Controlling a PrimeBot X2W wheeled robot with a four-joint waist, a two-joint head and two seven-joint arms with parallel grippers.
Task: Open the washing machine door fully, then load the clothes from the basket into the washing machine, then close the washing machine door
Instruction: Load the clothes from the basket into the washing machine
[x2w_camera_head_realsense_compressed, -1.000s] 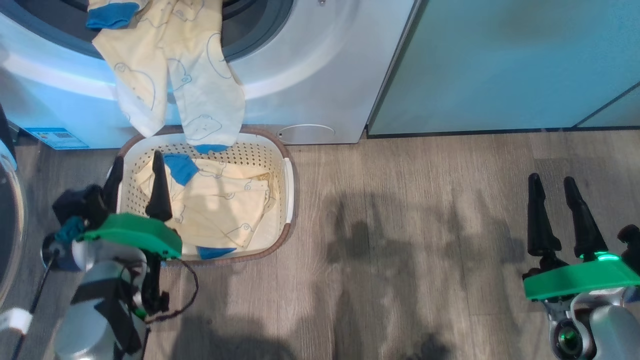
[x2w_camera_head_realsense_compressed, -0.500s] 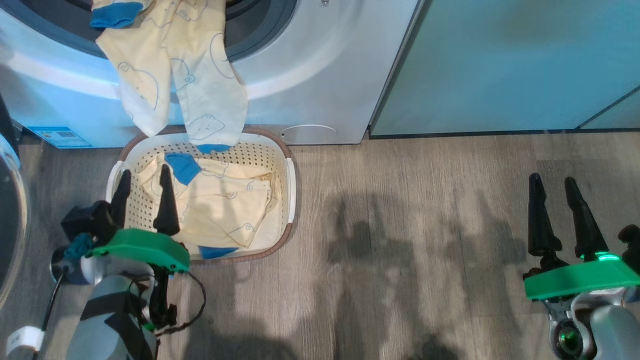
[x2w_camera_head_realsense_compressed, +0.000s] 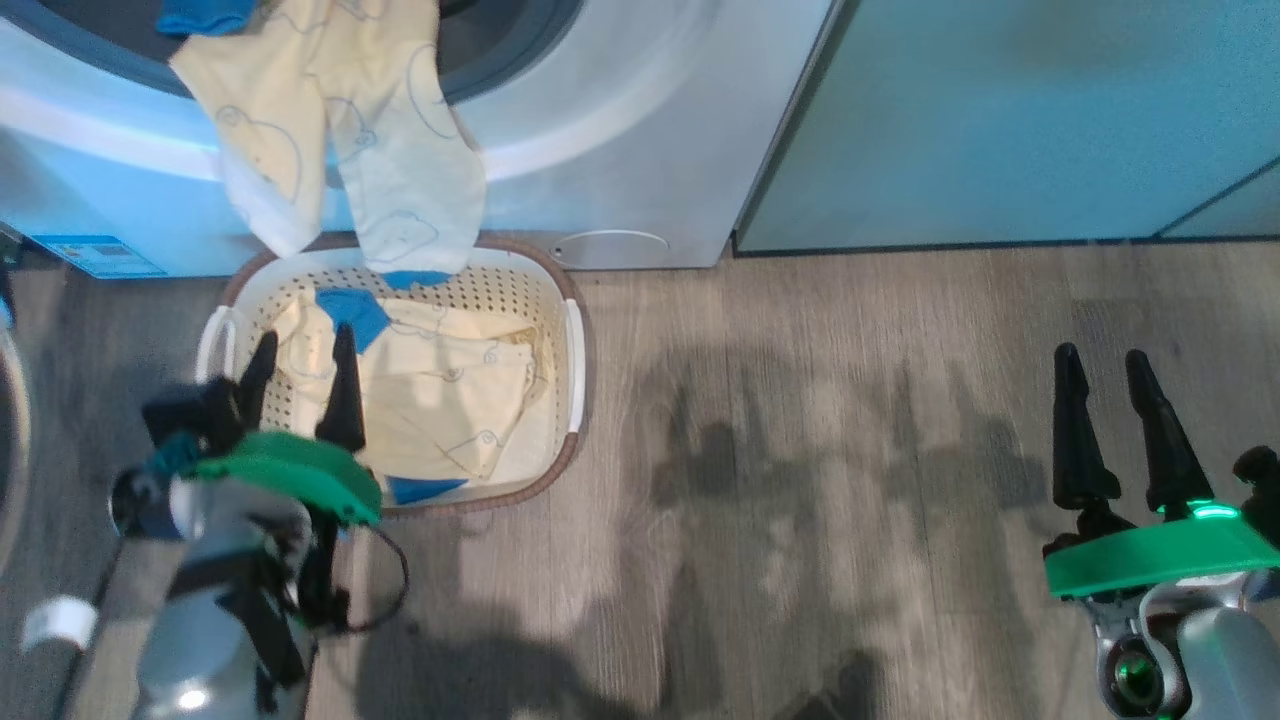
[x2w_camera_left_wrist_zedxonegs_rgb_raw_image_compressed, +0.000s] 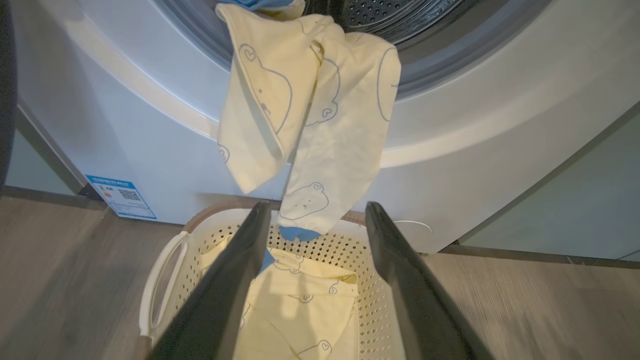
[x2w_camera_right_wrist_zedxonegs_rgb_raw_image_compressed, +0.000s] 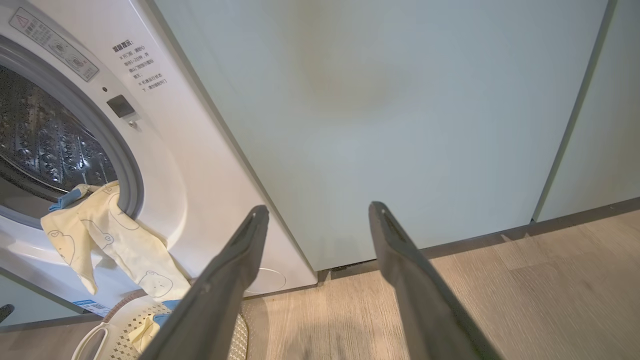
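The washing machine (x2w_camera_head_realsense_compressed: 620, 120) stands open, its steel drum (x2w_camera_right_wrist_zedxonegs_rgb_raw_image_compressed: 40, 140) exposed. One pale yellow garment (x2w_camera_head_realsense_compressed: 340, 150) hangs out of the opening, down the white front, over the basket (x2w_camera_head_realsense_compressed: 570, 350). Another of the clothes (x2w_camera_head_realsense_compressed: 450, 400) lies folded inside the basket. My left gripper (x2w_camera_head_realsense_compressed: 305, 345) hovers open over the basket's near left part, holding nothing. In the left wrist view the hanging garment (x2w_camera_left_wrist_zedxonegs_rgb_raw_image_compressed: 310, 110) dangles just beyond its fingertips (x2w_camera_left_wrist_zedxonegs_rgb_raw_image_compressed: 262, 215). My right gripper (x2w_camera_head_realsense_compressed: 1103, 360) is open and empty over the floor at the right. The washing machine door's rim (x2w_camera_head_realsense_compressed: 12, 440) shows at the far left.
Pale green cabinet doors (x2w_camera_right_wrist_zedxonegs_rgb_raw_image_compressed: 400, 125) adjoin the washer on its right. Grey wood floor (x2w_camera_head_realsense_compressed: 800, 450) stretches between the basket and the right gripper. A blue sticker (x2w_camera_head_realsense_compressed: 95, 255) marks the washer's lower front.
My left gripper has lowered slightly over the basket, staying open. The head camera shifted slightly. The right gripper has not moved.
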